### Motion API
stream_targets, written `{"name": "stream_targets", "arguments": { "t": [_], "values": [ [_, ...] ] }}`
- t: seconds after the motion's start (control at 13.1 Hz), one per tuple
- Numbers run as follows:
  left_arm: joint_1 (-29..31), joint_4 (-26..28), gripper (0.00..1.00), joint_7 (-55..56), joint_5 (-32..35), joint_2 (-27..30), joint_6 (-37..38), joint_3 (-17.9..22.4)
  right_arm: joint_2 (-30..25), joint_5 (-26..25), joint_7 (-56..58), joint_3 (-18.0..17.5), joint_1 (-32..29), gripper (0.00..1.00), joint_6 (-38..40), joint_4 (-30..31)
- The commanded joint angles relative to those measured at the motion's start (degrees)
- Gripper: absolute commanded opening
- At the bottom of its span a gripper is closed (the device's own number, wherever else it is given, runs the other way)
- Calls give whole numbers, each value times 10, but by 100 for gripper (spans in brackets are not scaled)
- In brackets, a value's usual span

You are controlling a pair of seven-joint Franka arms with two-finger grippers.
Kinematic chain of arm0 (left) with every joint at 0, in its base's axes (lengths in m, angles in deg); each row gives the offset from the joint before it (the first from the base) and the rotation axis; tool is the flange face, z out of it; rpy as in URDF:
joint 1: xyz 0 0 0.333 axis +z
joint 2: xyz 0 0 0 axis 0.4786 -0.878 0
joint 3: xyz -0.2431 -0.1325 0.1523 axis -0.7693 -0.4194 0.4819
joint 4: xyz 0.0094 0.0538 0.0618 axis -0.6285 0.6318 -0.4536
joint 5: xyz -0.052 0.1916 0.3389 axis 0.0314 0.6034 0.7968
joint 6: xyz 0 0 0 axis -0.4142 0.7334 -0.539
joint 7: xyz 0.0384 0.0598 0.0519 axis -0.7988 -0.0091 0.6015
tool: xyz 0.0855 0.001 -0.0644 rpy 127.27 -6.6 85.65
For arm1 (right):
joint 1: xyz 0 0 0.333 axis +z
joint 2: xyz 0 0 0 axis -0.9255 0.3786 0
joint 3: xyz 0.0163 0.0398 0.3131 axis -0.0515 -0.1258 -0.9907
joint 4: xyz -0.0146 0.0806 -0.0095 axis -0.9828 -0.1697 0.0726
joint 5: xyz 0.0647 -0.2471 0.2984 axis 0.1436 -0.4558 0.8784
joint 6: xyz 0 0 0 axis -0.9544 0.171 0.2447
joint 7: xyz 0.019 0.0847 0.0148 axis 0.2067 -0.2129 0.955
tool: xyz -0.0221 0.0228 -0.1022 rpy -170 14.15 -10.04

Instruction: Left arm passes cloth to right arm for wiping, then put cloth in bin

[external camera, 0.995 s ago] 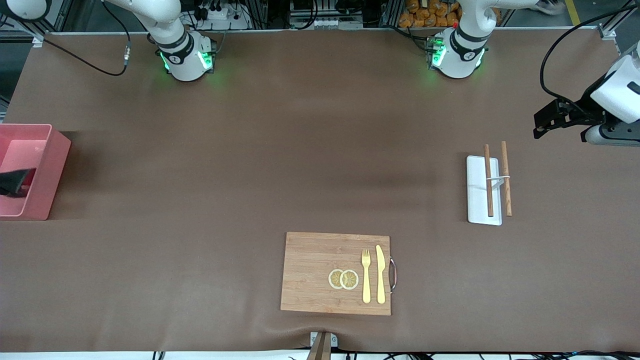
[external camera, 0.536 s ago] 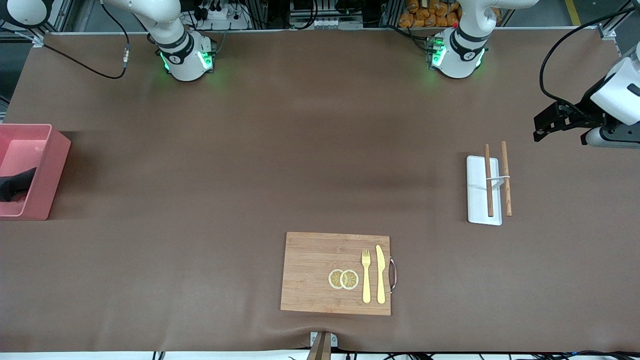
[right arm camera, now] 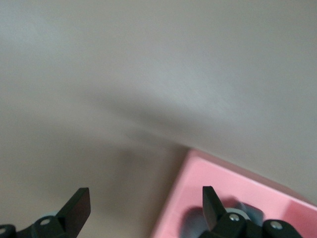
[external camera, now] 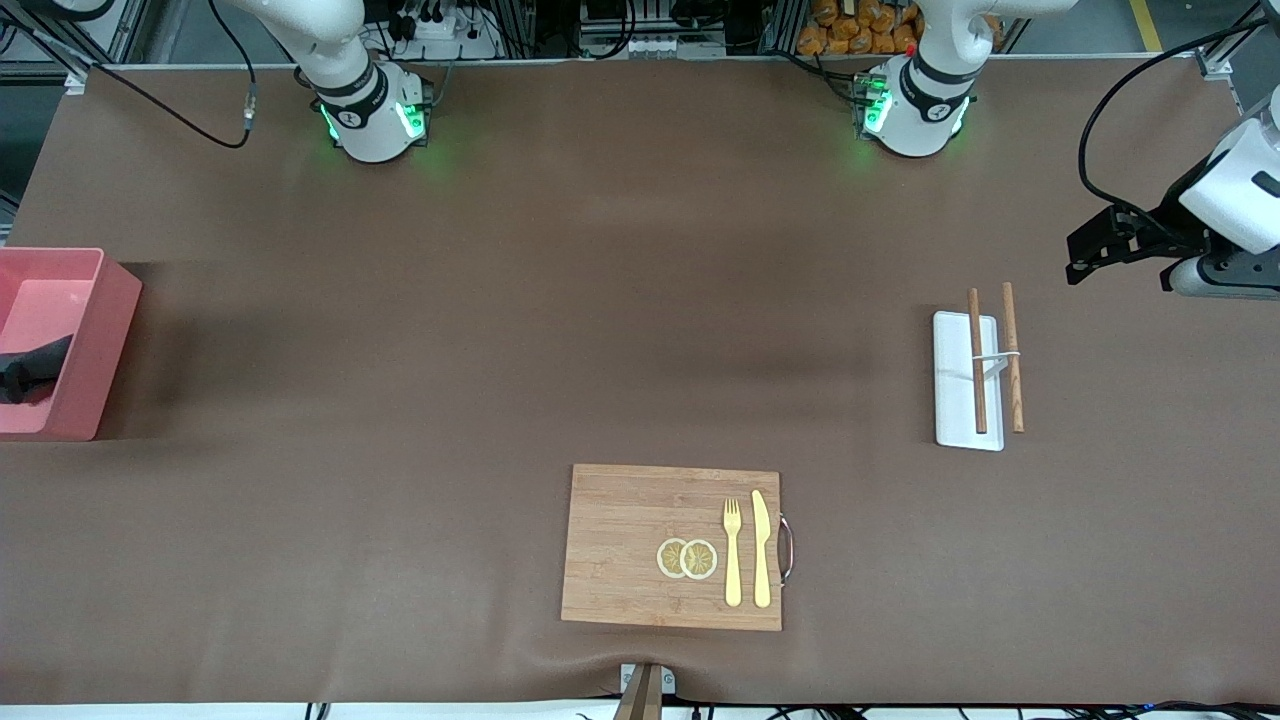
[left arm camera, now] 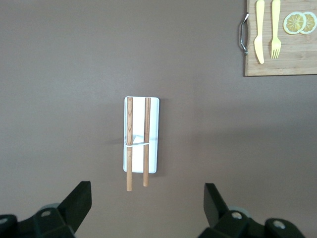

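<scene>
The pink bin (external camera: 85,345) stands at the right arm's end of the table. The dark grey cloth (external camera: 28,368) lies inside it, cut off by the edge of the front view. My right gripper (right arm camera: 146,208) is open and empty, high over the bin's corner (right arm camera: 198,198) and the table beside it. It is out of the front view. A grey patch, probably the cloth (right arm camera: 246,210), shows in the bin beside one finger. My left gripper (external camera: 1078,260) is open and empty, waiting above the table at the left arm's end, and its wrist view (left arm camera: 147,206) looks down on the chopstick rack.
A white chopstick rack (external camera: 966,380) with two chopsticks lies toward the left arm's end, and it also shows in the left wrist view (left arm camera: 153,134). A wooden cutting board (external camera: 620,545) with a fork, a knife and lemon slices lies nearest the front camera.
The cloth has sunk lower in the bin and settled. The left gripper has held still.
</scene>
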Motion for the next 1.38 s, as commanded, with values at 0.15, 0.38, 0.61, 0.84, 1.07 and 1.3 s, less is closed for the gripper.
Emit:
{"name": "stream_targets", "arguments": {
  "t": [0.15, 0.38, 0.61, 0.84, 1.07, 1.3],
  "values": [
    [0, 2, 100, 4, 11, 0, -5, -1, -35, 11, -150, -4, 111, 100, 26, 19],
    [0, 3, 100, 5, 11, 0, -5, -1, -63, 10, -296, -3, 182, 100, 45, 21],
    [0, 3, 100, 5, 11, 0, -5, -1, -94, 10, -461, -3, 241, 100, 85, 25],
    [0, 3, 100, 5, 11, -1, -6, -1, -154, 10, -501, -3, 245, 100, 81, 73],
    [0, 3, 100, 6, 11, -1, -5, -1, -255, 5, -501, 8, 247, 100, 85, 165],
    [0, 3, 100, 7, 11, -1, -4, -1, -297, 3, -467, 61, 295, 100, 83, 195]
  ]
}}
